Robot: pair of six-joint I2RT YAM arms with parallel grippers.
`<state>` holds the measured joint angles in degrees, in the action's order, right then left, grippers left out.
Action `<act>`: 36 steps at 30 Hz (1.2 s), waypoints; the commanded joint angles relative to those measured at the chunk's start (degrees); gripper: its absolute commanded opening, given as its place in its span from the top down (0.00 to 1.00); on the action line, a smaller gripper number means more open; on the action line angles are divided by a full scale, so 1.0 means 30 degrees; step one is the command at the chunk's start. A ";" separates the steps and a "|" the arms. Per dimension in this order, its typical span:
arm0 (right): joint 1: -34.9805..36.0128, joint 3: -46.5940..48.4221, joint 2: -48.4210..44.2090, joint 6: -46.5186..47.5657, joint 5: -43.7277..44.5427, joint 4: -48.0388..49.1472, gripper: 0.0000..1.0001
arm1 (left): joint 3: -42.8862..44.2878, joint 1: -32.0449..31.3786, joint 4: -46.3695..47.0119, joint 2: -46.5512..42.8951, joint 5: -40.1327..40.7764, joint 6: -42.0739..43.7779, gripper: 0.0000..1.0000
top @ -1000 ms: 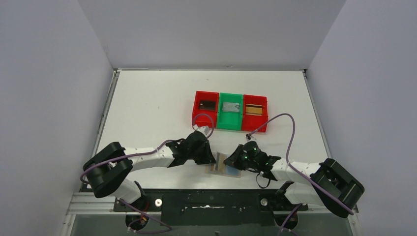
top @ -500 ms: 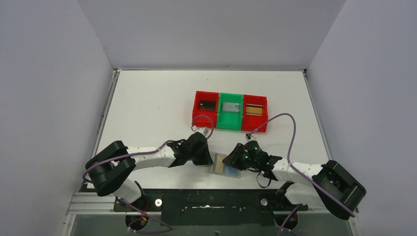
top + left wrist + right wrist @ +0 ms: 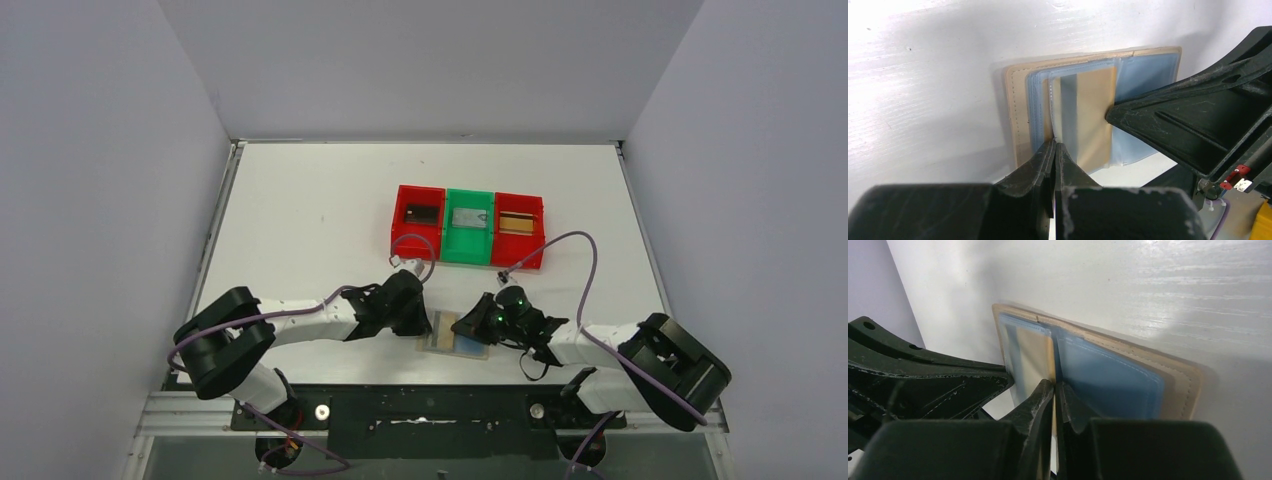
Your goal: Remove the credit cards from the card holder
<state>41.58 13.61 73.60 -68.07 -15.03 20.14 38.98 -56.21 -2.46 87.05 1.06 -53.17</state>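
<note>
the small tan bifold card holder point(image 3: 458, 336) lies open near the front edge of the white table point(image 3: 300, 200), a tan plastic credit card point(image 3: 1093, 112) in its clear sleeves. the left gripper point(image 3: 1054, 149) and right gripper point(image 3: 1054, 387) sit at its edges — both clenched tight.

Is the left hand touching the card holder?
Touching. The left wrist view shows the left hand shut, pinching the near edge of a clear inner sleeve of the card holder.

1. Card holder point(image 3: 1015, 115): tan outside with a stitched border, pale blue see-through inner panels.
2. Credit card point(image 3: 1095, 115): tan with a dark grey stripe.
3. Left tray point(image 3: 397, 220): red; middle tray point(image 3: 466, 250): green; right tray point(image 3: 541, 215): red.
4. Table point(image 3: 310, 210): white.
5. Cables point(image 3: 572, 234): purple.
6. Arms point(image 3: 300, 320): white links, black joints.
7. Walls point(image 3: 100, 200): pale grey.
</note>
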 commanded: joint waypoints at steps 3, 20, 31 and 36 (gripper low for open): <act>-0.0212 -0.1048 -0.0981 -0.0479 -0.1082 0.2567 1.00 | 0.0017 -0.0249 -0.1572 0.0344 0.1357 -0.0330 1.00; -0.1757 -0.2448 -0.3571 -0.0532 -0.1611 0.1014 1.00 | 0.0235 -0.0335 -0.1070 0.0381 0.1128 -0.0332 1.00; -0.1743 -0.1123 -0.1568 -0.0030 0.1056 -0.4180 0.98 | 0.0107 -0.0367 0.2495 -0.2551 -0.0239 0.0545 0.74; -0.1705 -0.0902 -0.1946 0.0201 0.2386 -0.6312 0.99 | 0.0676 -0.0367 0.2721 -0.1275 -0.1329 0.0875 0.73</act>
<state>36.51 10.83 67.37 -69.95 -17.45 13.50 38.52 -57.04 1.63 81.12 0.60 -52.29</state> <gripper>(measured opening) 0.028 0.272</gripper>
